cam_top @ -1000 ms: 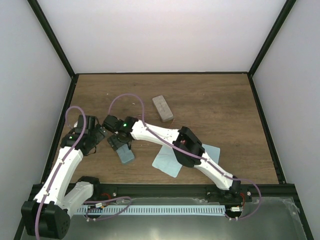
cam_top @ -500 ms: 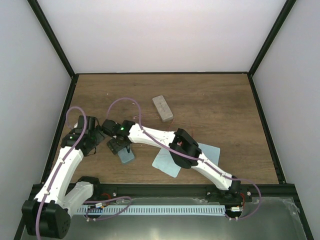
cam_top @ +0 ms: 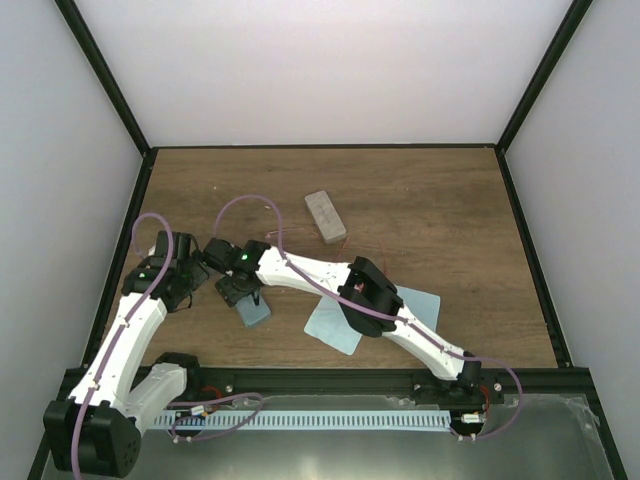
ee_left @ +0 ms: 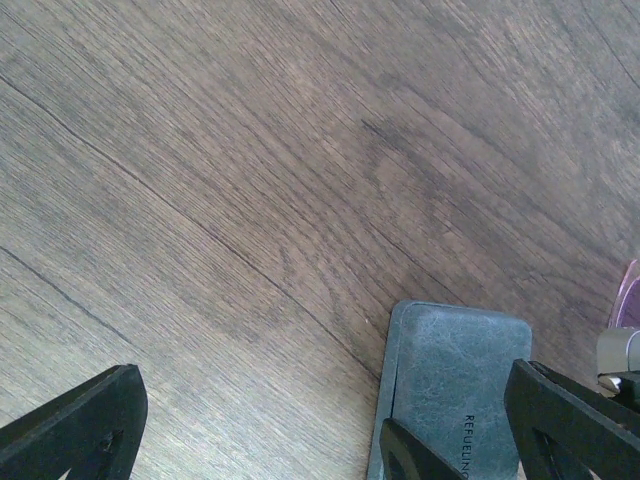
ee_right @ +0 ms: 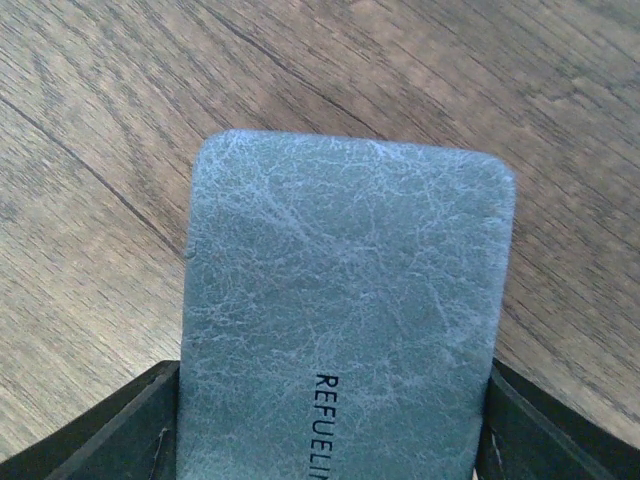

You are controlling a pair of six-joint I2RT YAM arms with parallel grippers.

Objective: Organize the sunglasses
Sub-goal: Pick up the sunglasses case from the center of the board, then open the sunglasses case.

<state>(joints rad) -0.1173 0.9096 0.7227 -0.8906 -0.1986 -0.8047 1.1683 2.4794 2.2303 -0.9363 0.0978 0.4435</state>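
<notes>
Sunglasses [cam_top: 351, 243] only faintly seen, thin red frame beside grey case [cam_top: 325, 217] on surface [cam_top: 440, 200]. Left gripper [ee_left: 320, 400] held wide open. Right gripper [ee_right: 335, 395] set astride blue-grey case [ee_right: 340, 290], fingers [ee_right: 140, 425] at its sides; actual grip can't be told tbh.

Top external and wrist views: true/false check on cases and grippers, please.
1. The blue-grey case lies between the fingers of the right gripper. True.
2. The left gripper is shut on that case. False: its jaws stand wide open and hold nothing.
3. The grey case lies farther back on the table, apart from both grippers. True.
4. The blue-grey case rests on the light-blue cloth. False: it lies on bare wood, and the cloth is off to its right, partly under the right arm.
</notes>
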